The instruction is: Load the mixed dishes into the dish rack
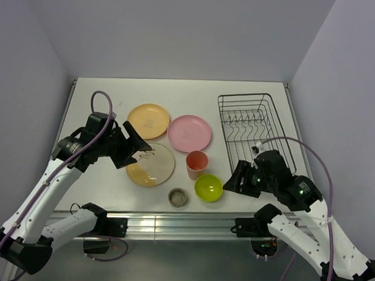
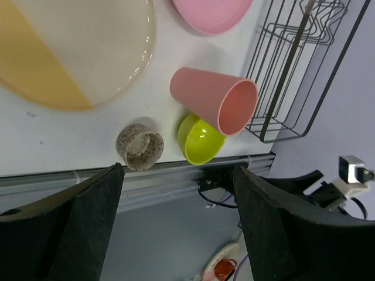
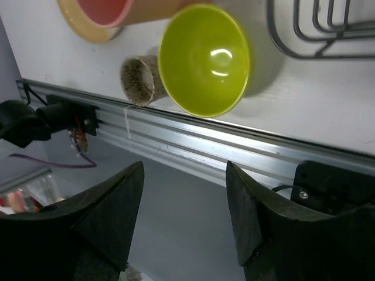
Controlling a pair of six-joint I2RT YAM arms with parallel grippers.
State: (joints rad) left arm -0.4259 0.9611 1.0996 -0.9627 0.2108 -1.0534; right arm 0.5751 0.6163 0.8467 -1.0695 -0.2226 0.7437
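Dark wire rack (image 1: 220, 117) sits at the right of the table (image 1: 103, 94); the orange plate (image 1: 148, 121), pink plate (image 1: 189, 132), cream-and-yellow plate (image 1: 151, 164), pink cup (image 1: 196, 164), green bowl (image 1: 208, 187) and speckled bowl (image 1: 178, 197) lie left of it. Both the left claw (image 2: 179, 175) and right claw (image 3: 184, 170) hover spread open.

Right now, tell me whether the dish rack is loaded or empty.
Empty. The dish rack shows only its own bare wire dividers, with the white table visible through them.

There are a lime-green bowl (image 1: 208, 187), speckled grey bowl (image 1: 178, 197) and pink cup (image 1: 196, 164).
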